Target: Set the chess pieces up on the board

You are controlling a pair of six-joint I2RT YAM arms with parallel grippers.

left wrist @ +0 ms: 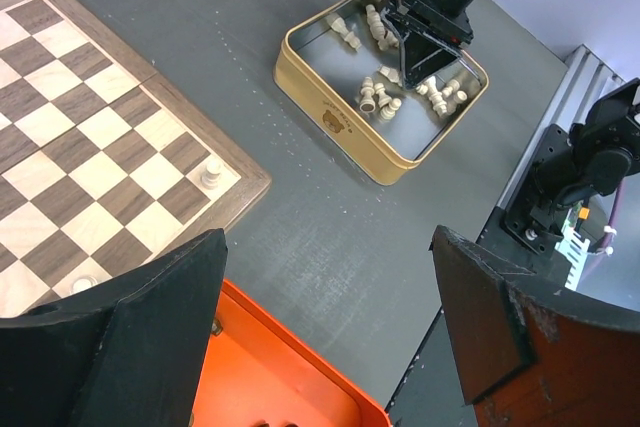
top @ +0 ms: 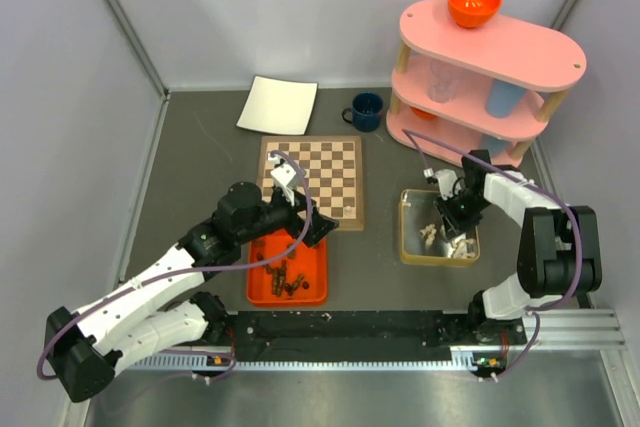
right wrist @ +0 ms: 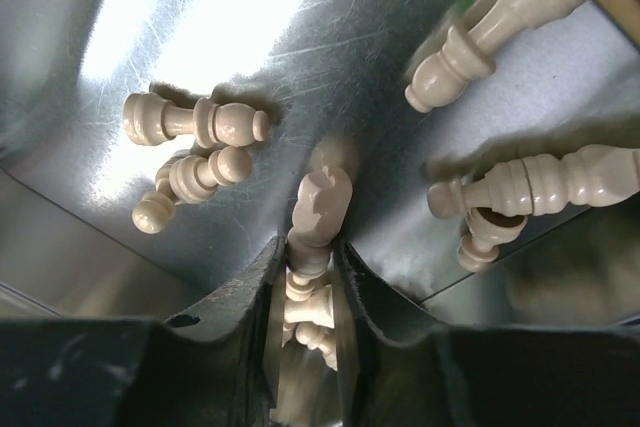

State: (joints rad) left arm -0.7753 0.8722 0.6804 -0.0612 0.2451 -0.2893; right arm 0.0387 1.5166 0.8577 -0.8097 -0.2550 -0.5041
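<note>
While your right end effector [right wrist: 310, 247] is down inside the gold tin [left wrist: 385, 155], its fingers [right wrist: 245, 297] are pinched on one pale chessman [right wrist: 322, 197]. The head sticks out past the tips, the base is hidden btwn the pads. Other pale pieces [right wrist: 195, 122] lie on their sides on the tin floor around it.

Top view: the tin sits on the counter [top: 200, 167] right of the board [top: 312, 179], apart from it, w/ the right arm bent over it.

Your left end effector [left wrist: 328, 247] has its fingers [left wrist: 130, 327] spread wide, nothing btwn them. It hangs over the counter strip near the board's near-right corner, w/ the orange tray [top: 315, 292] just below. The tray sits just beside the board's near edge and holds the dark pieces [top: 285, 277], bunched in a loose heap.

Left wrist cam: 2 pale men upright on the board. One [left wrist: 211, 173] is on the corner square nearest the tin. The other [left wrist: 84, 284] is further along the same edge row, partly behind the left finger. Rest of the squares in view are bare.
</note>
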